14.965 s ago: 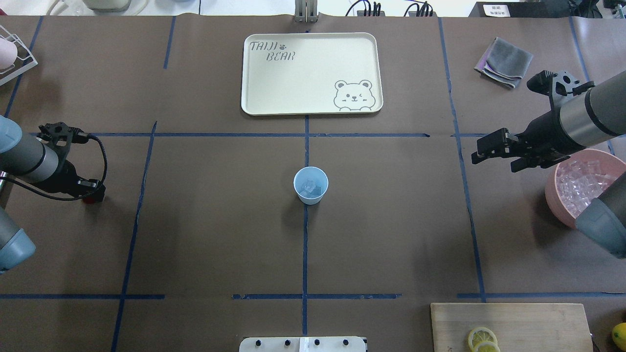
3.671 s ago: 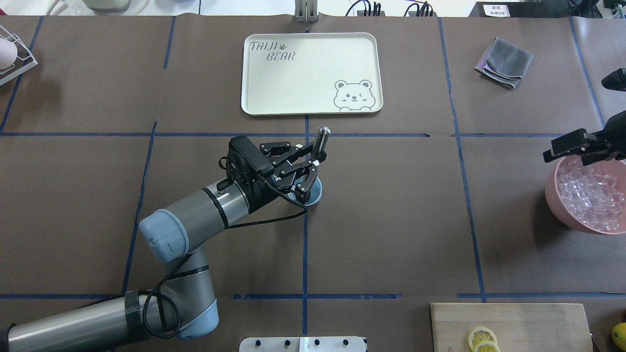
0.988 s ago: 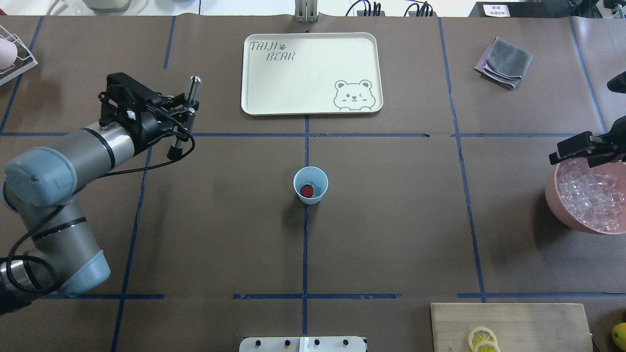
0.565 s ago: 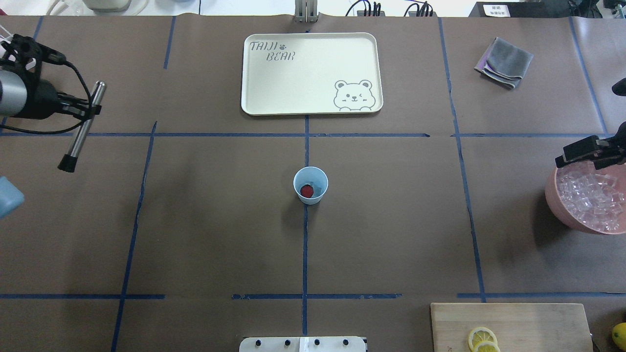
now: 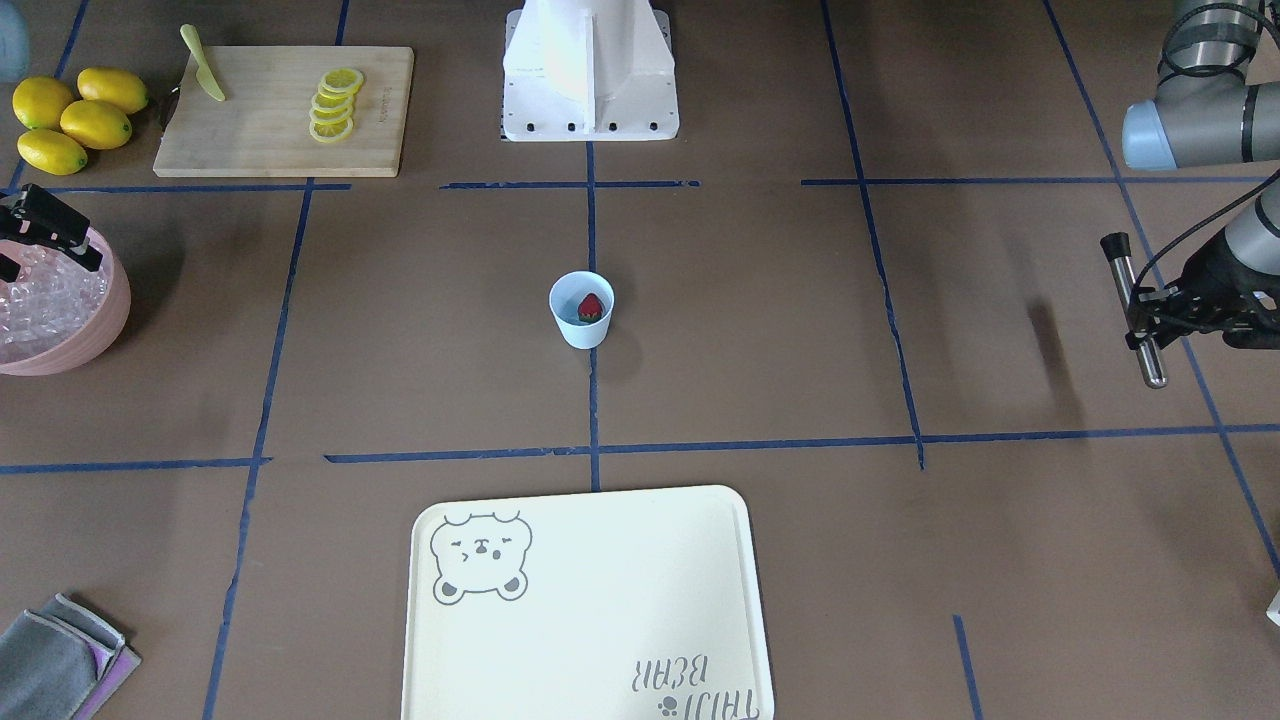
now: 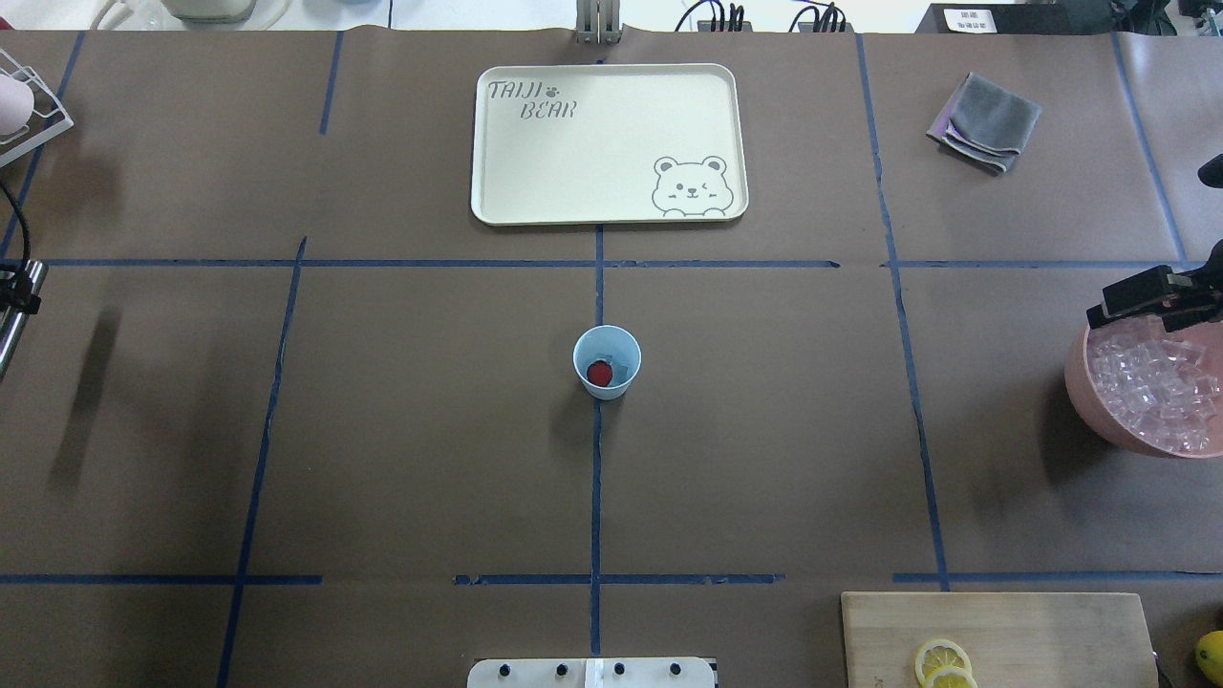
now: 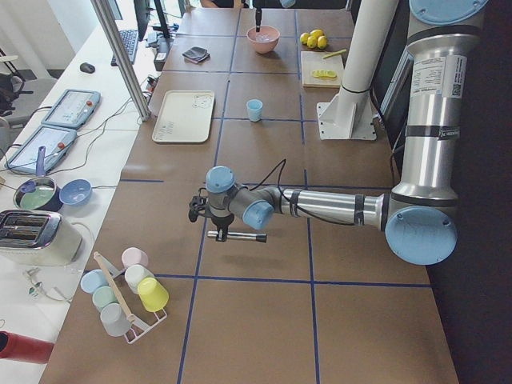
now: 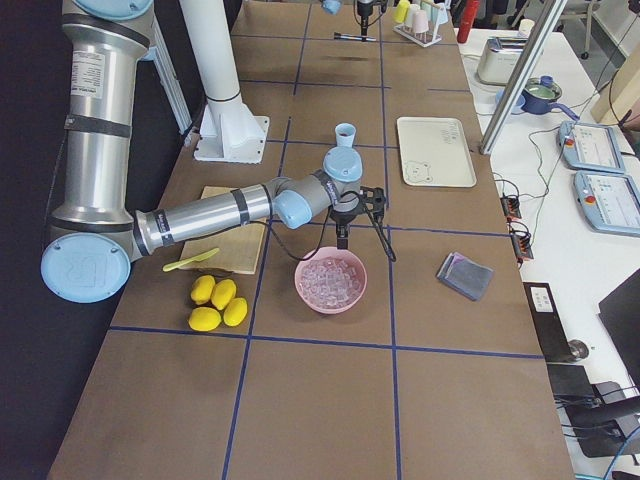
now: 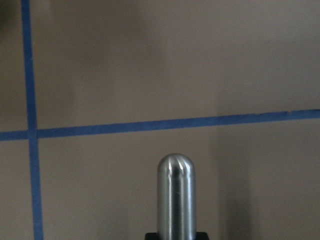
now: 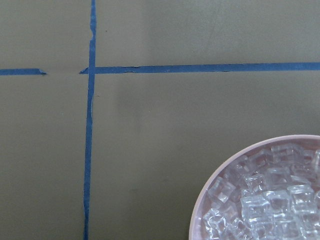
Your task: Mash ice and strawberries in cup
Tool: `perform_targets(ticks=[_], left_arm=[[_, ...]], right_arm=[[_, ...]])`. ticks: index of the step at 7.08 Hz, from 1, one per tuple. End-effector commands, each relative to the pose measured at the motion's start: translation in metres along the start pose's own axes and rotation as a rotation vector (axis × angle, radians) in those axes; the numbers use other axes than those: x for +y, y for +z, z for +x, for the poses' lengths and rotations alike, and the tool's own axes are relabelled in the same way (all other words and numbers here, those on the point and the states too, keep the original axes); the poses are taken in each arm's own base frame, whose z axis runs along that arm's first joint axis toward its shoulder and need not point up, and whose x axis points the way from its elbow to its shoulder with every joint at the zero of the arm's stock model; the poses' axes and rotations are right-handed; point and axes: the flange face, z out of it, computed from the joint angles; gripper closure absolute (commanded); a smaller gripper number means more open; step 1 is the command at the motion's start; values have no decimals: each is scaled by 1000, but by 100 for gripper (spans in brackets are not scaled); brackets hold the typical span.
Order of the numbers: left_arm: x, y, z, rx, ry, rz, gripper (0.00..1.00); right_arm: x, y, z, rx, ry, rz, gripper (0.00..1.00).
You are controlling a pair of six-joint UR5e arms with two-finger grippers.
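The cup [image 6: 607,361] stood upright at the middle of the surface [image 6: 764,459], on a blue tape line; the strawberry [image 6: 599,373] lay inside it, with the ice [image 6: 623,367] faintly visible beside it; the left end effector [image 5: 1150,318] hung well off to one side, clamped on a metal rod [image 5: 1125,275] held level above the surface; the right end effector [image 6: 1142,298] hovered over the rim of the pink bowl [image 6: 1080,392] of clear cubes [image 6: 1147,382]; whether its jaws stood apart I could not tell.
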Motion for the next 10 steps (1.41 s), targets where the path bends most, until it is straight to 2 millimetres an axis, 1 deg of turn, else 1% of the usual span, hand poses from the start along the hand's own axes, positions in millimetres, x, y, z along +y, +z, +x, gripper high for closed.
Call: perform_targets(ticks=[1,4,5,6,8,10], left_arm=[[5,19,-21,-22,-30,-36,98],[9,22,-25,-26,-34,-42,97],[10,26,-29,-30,-40,-49,96],[10,28,-29,-29,-37,-50,95],[12,37,-38,-12,-14,-22,95],[12,40,-39,-6,-3,-13,94]], right_arm=[[1,-1,-1,-1,-2,2,0],[1,-1,-1,-1,-2,2,0],[1,0,0,0,0,0,0],[1,0,0,0,0,0,0],[1,0,0,0,1,-1,0],[1,-1,-1,-1,1,1,0]])
